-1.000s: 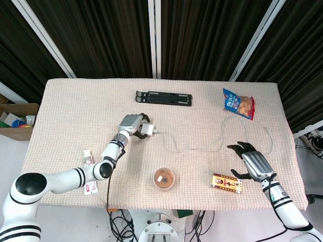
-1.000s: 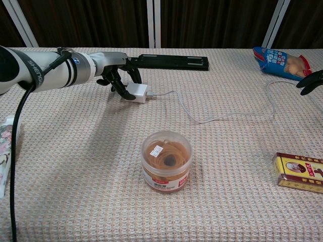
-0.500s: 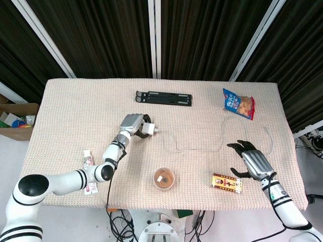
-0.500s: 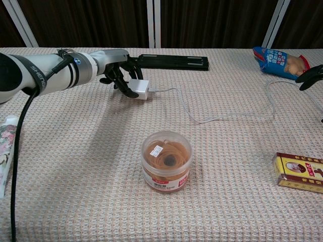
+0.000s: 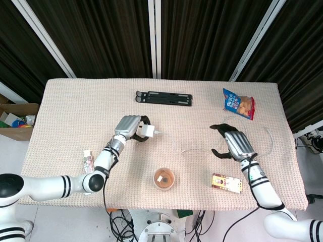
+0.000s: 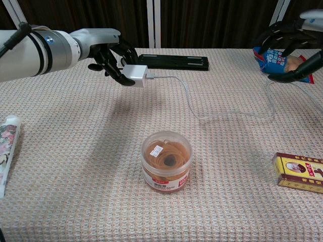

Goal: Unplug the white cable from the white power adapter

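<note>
My left hand [image 5: 128, 127] [image 6: 103, 52] grips the white power adapter [image 5: 147, 132] [image 6: 135, 74] and holds it lifted above the table. The white cable [image 5: 199, 149] [image 6: 222, 116] is still plugged into the adapter's right side; it droops to the cloth and loops away toward the right. My right hand [image 5: 235, 143] [image 6: 290, 48] hovers in the air to the right of the adapter, fingers spread and curved, holding nothing, above the cable's right loop.
A clear tub of rubber bands [image 5: 164, 178] [image 6: 166, 161] stands at front centre. A red-and-gold box [image 5: 227, 183] [image 6: 300, 173] lies front right, a blue snack bag [image 5: 237, 104] [image 6: 280, 62] back right, a black stand [image 5: 164, 97] [image 6: 171, 61] at the back, a tube [image 5: 88, 162] [image 6: 7, 146] at the left.
My left hand has raised the adapter off the table, pulling the cable's near end up. My right hand has risen and moved left toward the middle of the table.
</note>
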Controlling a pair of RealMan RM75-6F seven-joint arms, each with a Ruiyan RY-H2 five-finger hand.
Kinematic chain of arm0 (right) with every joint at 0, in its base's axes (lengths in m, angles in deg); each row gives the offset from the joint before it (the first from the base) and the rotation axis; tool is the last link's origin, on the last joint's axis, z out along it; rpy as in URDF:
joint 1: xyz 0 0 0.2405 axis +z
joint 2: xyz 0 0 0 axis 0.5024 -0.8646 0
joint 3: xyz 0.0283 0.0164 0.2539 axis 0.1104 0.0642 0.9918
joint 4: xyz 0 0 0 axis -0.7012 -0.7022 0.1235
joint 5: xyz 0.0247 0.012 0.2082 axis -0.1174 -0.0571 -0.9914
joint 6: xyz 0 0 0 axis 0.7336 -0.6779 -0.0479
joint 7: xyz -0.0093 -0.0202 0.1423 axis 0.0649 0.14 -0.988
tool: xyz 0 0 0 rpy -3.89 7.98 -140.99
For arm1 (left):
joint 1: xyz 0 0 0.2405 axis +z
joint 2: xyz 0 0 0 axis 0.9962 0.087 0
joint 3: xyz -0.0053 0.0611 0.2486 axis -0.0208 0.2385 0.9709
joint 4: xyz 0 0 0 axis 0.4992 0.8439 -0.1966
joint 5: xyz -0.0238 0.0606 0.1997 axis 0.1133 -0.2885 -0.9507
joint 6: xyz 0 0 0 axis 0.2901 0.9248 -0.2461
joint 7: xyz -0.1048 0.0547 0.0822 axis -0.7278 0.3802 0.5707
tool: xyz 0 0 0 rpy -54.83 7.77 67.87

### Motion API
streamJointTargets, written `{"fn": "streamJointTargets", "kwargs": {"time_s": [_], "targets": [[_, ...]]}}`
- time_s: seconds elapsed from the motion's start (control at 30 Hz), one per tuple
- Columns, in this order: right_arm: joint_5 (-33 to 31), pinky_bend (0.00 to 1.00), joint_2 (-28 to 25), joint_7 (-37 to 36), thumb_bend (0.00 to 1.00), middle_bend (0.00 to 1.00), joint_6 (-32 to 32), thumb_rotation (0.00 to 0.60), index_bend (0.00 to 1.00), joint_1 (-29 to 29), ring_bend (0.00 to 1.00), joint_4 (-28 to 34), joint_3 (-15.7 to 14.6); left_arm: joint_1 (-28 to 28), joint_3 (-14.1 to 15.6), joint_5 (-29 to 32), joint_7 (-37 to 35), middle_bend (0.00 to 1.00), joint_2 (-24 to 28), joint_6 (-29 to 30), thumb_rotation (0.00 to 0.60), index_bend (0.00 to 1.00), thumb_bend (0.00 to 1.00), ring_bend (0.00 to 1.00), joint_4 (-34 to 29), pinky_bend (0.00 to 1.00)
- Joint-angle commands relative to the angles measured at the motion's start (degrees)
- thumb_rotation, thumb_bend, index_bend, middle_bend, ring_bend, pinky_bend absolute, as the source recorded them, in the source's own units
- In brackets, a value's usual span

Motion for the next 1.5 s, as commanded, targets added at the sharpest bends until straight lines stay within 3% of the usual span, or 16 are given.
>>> {"fn": "streamJointTargets", "kwargs": {"time_s": [0.03, 0.27, 0.53, 0.7, 0.83, 1.1, 1.5], "targets": [[-13.46, 0.27, 5.13, 8.27, 0.23, 0.28, -0.62, 0.6, 0.29, 7.65, 0.17, 3.79, 5.7, 0.41, -0.05, 2.47, 2.08, 0.48, 2.24, 3.18, 0.6, 0.58, 0.32, 0.73, -4.39, 0.92], [-27.52, 0.29, 10.89, 15.48, 0.22, 0.3, 2.98, 0.6, 0.36, 16.35, 0.19, 2.93, 9.47, -0.48, -0.48, 4.04, 3.45, 0.48, 3.07, 4.83, 0.6, 0.58, 0.32, 0.73, -8.13, 0.92], [-35.95, 0.31, 17.87, 22.34, 0.31, 0.33, 8.54, 0.6, 0.45, 23.91, 0.21, -1.54, 10.5, -2.42, -1.11, 5.89, 4.46, 0.47, 1.67, 5.12, 0.6, 0.58, 0.32, 0.73, -8.05, 0.92], [-36.96, 0.31, 21.64, 22.74, 0.3, 0.33, 10.04, 0.6, 0.47, 25.75, 0.21, -4.91, 10.32, -3.19, -1.53, 7.38, 4.32, 0.47, 1.5, 4.51, 0.6, 0.58, 0.31, 0.73, -7.55, 0.92], [-36.44, 0.31, 24.16, 22.32, 0.22, 0.34, 11.26, 0.6, 0.5, 26.26, 0.21, -7.15, 10.02, -3.49, -1.57, 7.96, 4.14, 0.47, 1.81, 4.11, 0.6, 0.57, 0.31, 0.73, -7.59, 0.92], [-35.82, 0.31, 28.05, 21.88, 0.22, 0.36, 11.62, 0.6, 0.53, 27.27, 0.21, -10.98, 10.28, -3.82, -1.98, 9.39, 2.72, 0.47, 2.2, 3.13, 0.6, 0.57, 0.31, 0.73, -7.48, 0.92], [-36.49, 0.31, 30.41, 22.72, 0.31, 0.37, 11.63, 0.6, 0.56, 28.06, 0.21, -13.35, 11.85, -4.14, -1.66, 9.14, 1.25, 0.47, 2.63, 2.41, 0.6, 0.57, 0.31, 0.73, -7.84, 0.92]]}}
